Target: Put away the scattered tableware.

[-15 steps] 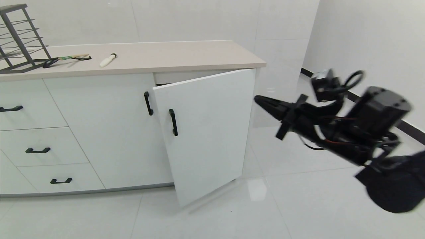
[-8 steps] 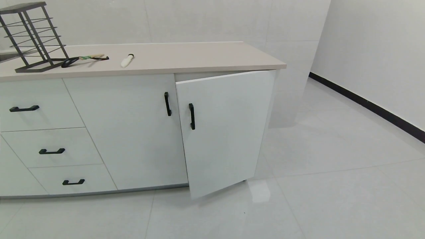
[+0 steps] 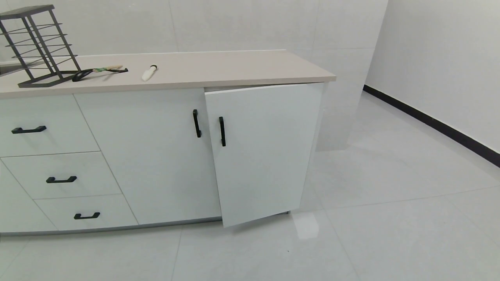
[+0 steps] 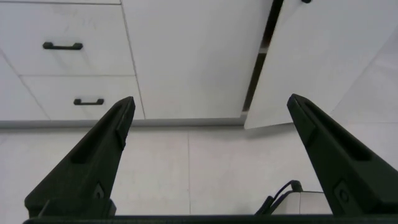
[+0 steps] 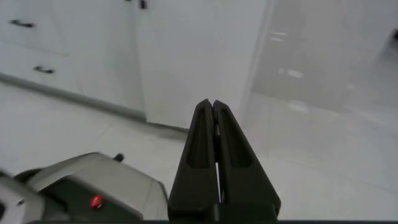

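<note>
- Cabinet (image 3: 148,156): white, floor-standing, black handles; carries the ajar door at its right end.
- Countertop (image 3: 234,68): beige slab, running over the ajar door and on to its left.
- Ajar door (image 3: 265,148): white, hinged on its right side, handle edge swung slightly out from the cabinet front, with a narrow gap under the countertop.
- Drawers (image 3: 58,175): three, stacked, well left of the ajar door.
- Wire rack (image 3: 39,43): dark metal, upright on the countertop, far left of the ajar door.
- Left gripper (image 4: 211,102): fingers spread wide, nothing between them; low over the floor, facing the ajar door's foot.
- Right gripper (image 5: 212,106): fingers pressed together, holding nothing; over the floor before the ajar door.
- Black utensil (image 3: 97,71): wooden handle, lying flat on the countertop beside the rack's foot, left of the ajar door.
- White-handled utensil (image 3: 149,72): lying flat on the countertop, nearer the ajar door than the black utensil, apart from it.
</note>
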Available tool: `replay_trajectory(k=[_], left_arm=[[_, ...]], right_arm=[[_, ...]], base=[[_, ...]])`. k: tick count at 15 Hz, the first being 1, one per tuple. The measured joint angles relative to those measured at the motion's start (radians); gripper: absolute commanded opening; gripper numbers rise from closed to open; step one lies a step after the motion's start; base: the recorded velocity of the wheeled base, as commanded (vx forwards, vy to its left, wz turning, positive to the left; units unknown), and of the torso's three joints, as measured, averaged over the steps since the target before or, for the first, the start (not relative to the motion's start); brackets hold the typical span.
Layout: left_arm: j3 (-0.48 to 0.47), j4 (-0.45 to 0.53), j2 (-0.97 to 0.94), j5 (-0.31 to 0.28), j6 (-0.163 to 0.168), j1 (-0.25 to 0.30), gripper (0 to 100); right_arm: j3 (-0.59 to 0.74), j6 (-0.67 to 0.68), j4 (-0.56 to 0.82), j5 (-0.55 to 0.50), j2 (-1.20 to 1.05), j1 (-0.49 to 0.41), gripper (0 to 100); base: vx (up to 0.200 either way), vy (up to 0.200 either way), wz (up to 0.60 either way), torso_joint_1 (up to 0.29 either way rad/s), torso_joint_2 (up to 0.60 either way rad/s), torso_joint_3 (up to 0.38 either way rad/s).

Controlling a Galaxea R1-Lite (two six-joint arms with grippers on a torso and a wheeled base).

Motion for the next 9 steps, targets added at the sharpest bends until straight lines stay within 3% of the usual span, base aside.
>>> replay_trajectory(k=[2, 4, 5, 9], left_arm=[[0.0, 0.001, 0.0, 0.0, 0.0, 0.0, 100], [0.0, -0.001, 0.0, 0.0, -0.001, 0.0, 100], [0.0, 0.0, 0.0, 0.0, -0.001, 0.0, 100], [0.0, 0.0, 0.0, 0.0, 0.0, 0.0, 100]], right_arm=[[-0.005, 0.001, -0.002, -0.122, -0.037, 0.007, 0], [-0.003, 0.001, -0.016, -0.357, -0.054, 0.011, 0], [0.001, 0.012, -0.023, -0.414, -0.059, 0.011, 0], [0.008, 0.092, 0.007, -0.487, -0.065, 0.013, 0]], base=[[0.0, 0.2, 0.0, 0.005, 0.0, -0.005], [0.0, 0.2, 0.0, 0.007, 0.01, 0.005], [0.0, 0.2, 0.0, -0.002, 0.01, -0.002], [0.0, 0.2, 0.0, 0.001, 0.0, 0.004]])
